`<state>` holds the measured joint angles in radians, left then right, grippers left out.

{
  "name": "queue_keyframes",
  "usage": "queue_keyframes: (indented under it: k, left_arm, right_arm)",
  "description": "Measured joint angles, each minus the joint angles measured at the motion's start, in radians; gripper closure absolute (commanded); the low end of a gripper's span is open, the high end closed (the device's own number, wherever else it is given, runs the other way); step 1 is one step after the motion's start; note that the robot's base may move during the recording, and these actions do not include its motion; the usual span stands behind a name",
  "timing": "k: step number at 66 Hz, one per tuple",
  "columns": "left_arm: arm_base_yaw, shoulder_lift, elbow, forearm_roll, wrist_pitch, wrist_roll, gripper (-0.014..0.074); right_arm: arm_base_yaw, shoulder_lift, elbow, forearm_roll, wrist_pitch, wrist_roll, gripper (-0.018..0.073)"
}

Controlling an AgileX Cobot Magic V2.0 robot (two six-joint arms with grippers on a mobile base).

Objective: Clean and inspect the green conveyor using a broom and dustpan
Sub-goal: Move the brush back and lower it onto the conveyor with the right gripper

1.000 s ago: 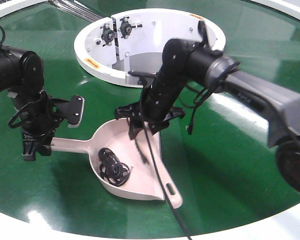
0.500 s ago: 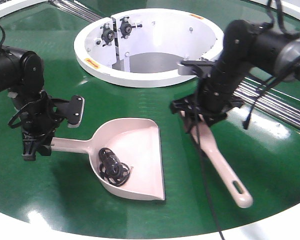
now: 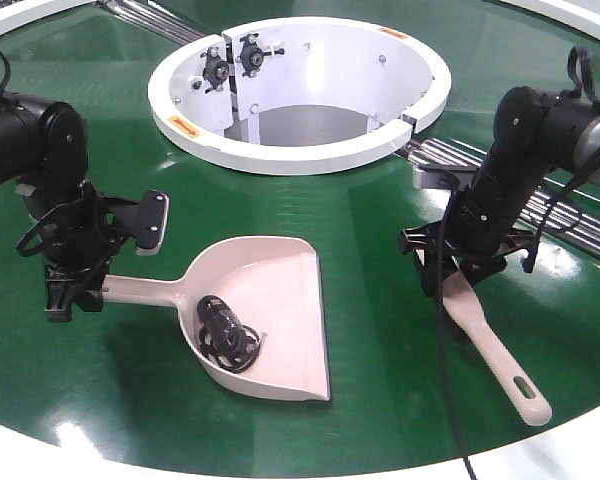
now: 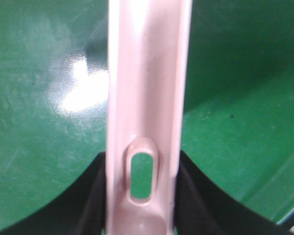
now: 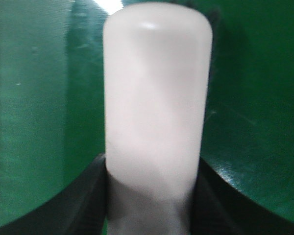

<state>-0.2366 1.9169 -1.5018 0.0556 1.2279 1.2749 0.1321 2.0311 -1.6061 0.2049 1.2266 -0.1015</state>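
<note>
Sweeping looks mostly done: dark debris (image 3: pixel 226 331) lies in the dustpan (image 3: pixel 275 290) on the conveyor (image 3: pixel 380 340), its handle pinched by the left gripper (image 3: pixel 73 295), while the right gripper (image 3: pixel 462 270) pinches the broom (image 3: pixel 495 348) well apart from it; emptying and inspecting probably remain.

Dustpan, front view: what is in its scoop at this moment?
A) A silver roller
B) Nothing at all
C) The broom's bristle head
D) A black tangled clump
D: a black tangle lies in the rear part of the dustpan, near where the handle joins; the broom is well off to the right, apart from the pan.
</note>
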Motion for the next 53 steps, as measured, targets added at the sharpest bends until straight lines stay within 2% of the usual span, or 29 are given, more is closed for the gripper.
queue_keyframes:
  k: [15, 33, 53]
  left_arm:
    - [0.000, 0.000, 0.000, 0.000, 0.000, 0.000, 0.0603]
    - [0.000, 0.000, 0.000, -0.001, 0.000, -0.001, 0.0603]
    - [0.000, 0.000, 0.000, -0.001, 0.000, -0.001, 0.0603]
  right_arm:
    - [-0.029, 0.049, 0.000, 0.018, -0.006, 0.000, 0.0563]
    - [-0.030, 0.072, -0.001, 0.066, -0.005, -0.002, 0.0563]
    - [-0.030, 0.072, -0.001, 0.068, -0.005, -0.003, 0.0540]
